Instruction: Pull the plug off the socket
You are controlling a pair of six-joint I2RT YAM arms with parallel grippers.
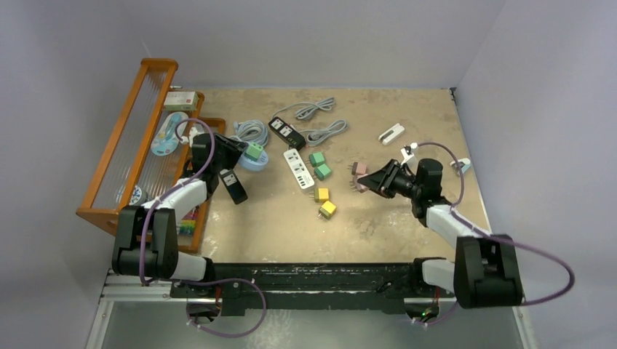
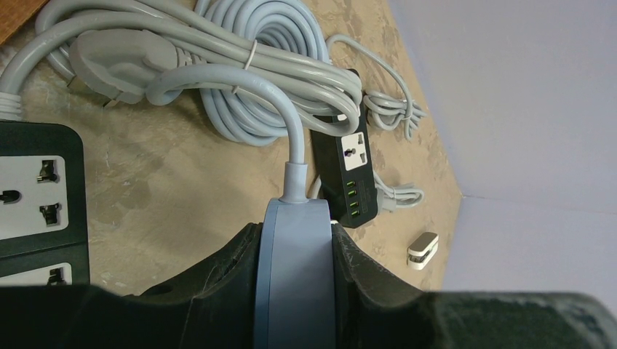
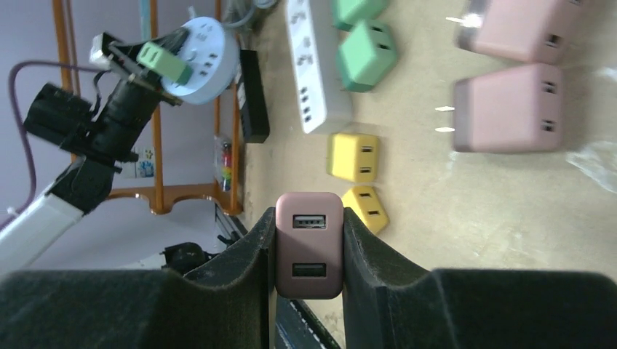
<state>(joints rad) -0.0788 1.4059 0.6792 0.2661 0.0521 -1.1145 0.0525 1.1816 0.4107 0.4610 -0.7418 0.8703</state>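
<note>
A round pale-blue socket [image 2: 297,276] is clamped edge-on by my left gripper [image 2: 297,234], which is shut on it. Seen from above, the socket [image 1: 255,162] hangs just off the table at the left with a green plug [image 1: 255,150] seated in its face. That green plug [image 3: 164,61] also shows in the right wrist view, on the socket [image 3: 204,51]. My right gripper [image 3: 308,218] is shut on a pink plug [image 3: 308,247] with two USB ports. It hovers right of centre [image 1: 369,180], well apart from the socket.
Two pink plugs [image 3: 509,107] lie on the table under the right gripper. Green plugs [image 1: 319,164], yellow plugs [image 1: 325,203], a white power strip [image 1: 298,167], black strips [image 1: 287,132] and coiled grey cables [image 1: 251,131] fill the middle. A wooden rack [image 1: 138,138] stands at the left.
</note>
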